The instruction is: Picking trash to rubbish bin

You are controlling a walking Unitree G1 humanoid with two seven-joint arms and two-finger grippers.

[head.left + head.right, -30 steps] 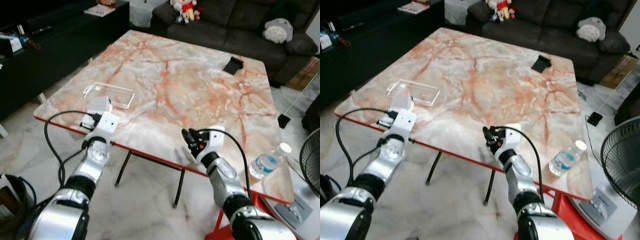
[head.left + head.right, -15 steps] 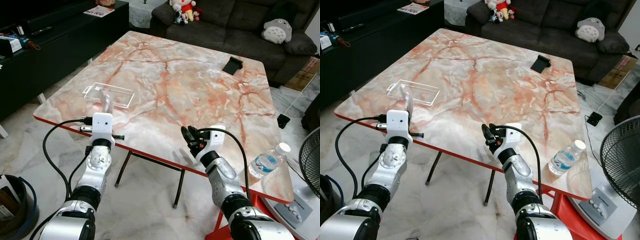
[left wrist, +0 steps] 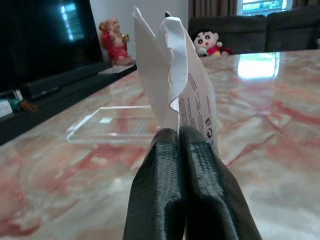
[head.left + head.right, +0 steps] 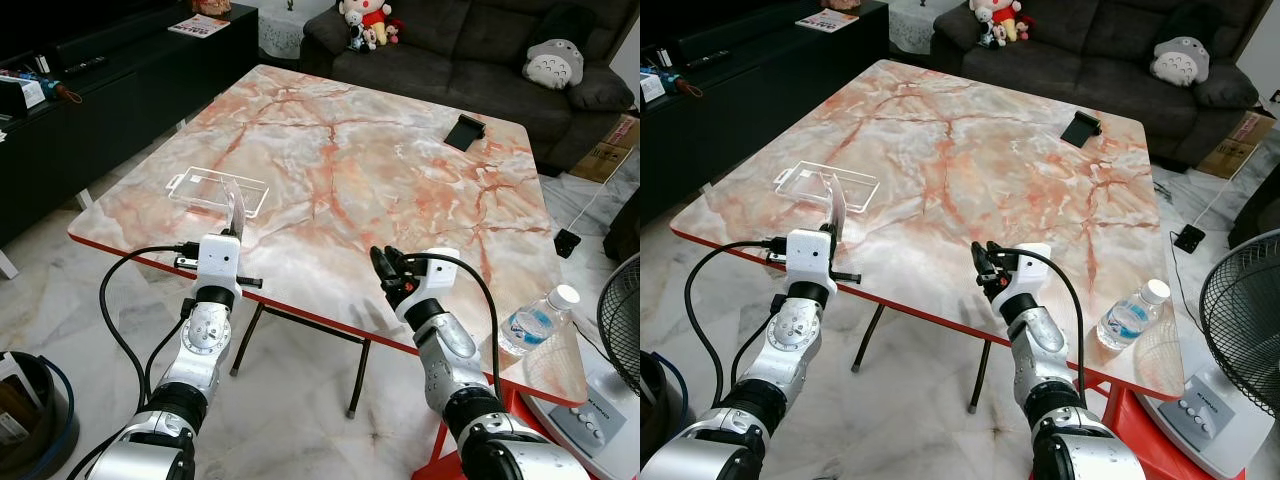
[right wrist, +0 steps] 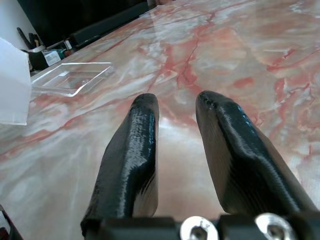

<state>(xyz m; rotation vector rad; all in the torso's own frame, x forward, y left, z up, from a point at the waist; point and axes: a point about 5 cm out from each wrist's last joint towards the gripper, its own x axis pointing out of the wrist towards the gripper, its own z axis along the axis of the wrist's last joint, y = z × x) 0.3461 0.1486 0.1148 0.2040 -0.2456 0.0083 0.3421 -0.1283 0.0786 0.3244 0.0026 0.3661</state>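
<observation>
Marble table [image 4: 400,170] & room bits
Clear tray [image 4: 218,190] near table's left edge; phone [image 4: 465,130] far side; water bottle [image 4: 535,322] stood at right corner; sofa [image 4: 470,40] behind.

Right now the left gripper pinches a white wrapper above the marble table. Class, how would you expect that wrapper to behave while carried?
The white wrapper looks thin and creased, so it is probably very light and floppy. The left gripper pinches only its lower edge, so the free top may flap or bend. Its crumpled folds suggest it would crush rather than break.
</observation>
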